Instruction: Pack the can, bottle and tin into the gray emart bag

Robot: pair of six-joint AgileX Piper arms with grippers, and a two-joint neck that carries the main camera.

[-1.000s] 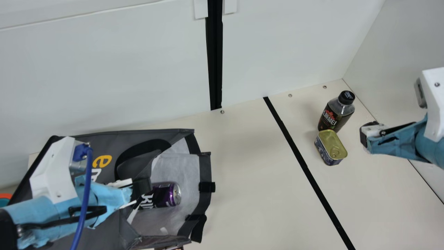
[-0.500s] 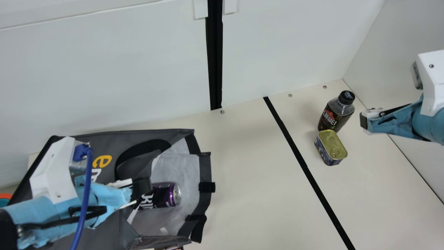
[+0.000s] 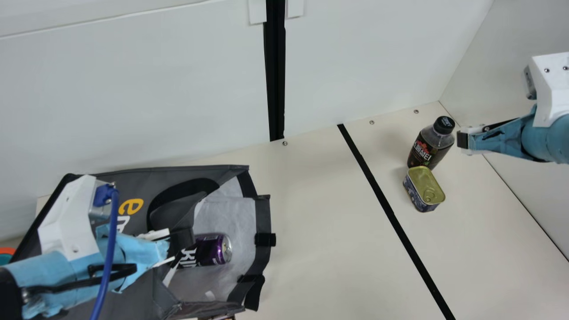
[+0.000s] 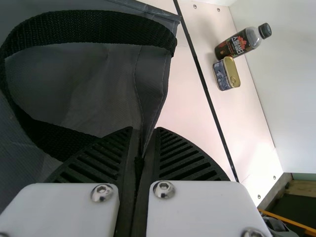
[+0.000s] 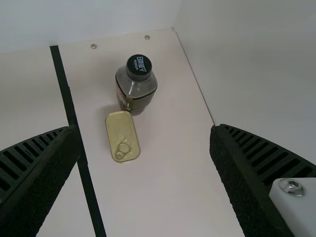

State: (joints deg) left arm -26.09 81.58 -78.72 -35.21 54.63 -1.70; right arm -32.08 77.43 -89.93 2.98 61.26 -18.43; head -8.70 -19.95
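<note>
In the main view my left gripper (image 3: pixel 180 242) is at the mouth of the gray bag (image 3: pixel 178 175), which lies on its side. The left wrist view has my left gripper (image 4: pixel 139 163) shut on a fold of the bag's edge. Inside the bag lies the purple can (image 3: pixel 209 250). A dark bottle (image 3: pixel 429 144) stands upright at the back right, with the gold-lidded tin (image 3: pixel 425 186) close in front of it. My right gripper (image 3: pixel 462 141) is just right of the bottle; in the right wrist view my right gripper (image 5: pixel 145 140) is open, both items beyond its spread fingers.
A black strip (image 3: pixel 391 213) runs across the table (image 3: pixel 320 213) between the bag and the tin. White walls stand behind and at the right. Part of an orange and teal object (image 3: pixel 6 255) shows at the left edge.
My right gripper has moved toward the back wall and slightly left, from beside the tin to beside the bottle. The left arm, bag, can, bottle and tin have stayed still.
</note>
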